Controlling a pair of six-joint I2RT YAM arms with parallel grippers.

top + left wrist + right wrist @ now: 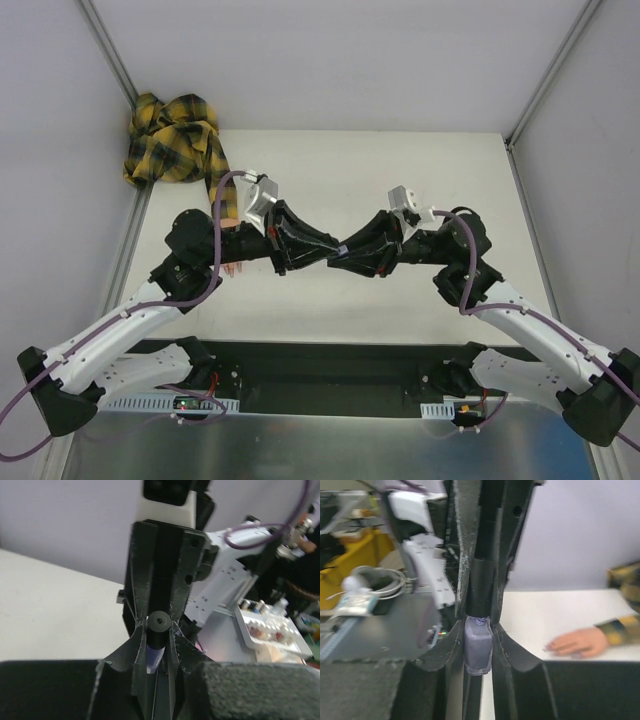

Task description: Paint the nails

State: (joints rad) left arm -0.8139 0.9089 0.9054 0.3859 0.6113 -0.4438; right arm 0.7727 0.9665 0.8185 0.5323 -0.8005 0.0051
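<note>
A small purple bottle (478,645) with a black cap (159,627) hangs between both grippers above the middle of the table. My right gripper (479,632) is shut on the bottle's purple body. My left gripper (159,635) is shut on the black cap. The two meet tip to tip in the top view, left gripper (328,250) and right gripper (345,254). The flesh-coloured fake hand (577,642) lies flat on the table with purplish-pink nails (551,646). Its yellow-black plaid sleeve (172,140) bunches at the far left corner. My left arm hides most of the hand in the top view.
The white table (400,170) is bounded by grey walls and metal corner posts (110,50). Off the table, a tray of small items (270,627) shows in the left wrist view. The black base rail (330,365) runs along the near edge.
</note>
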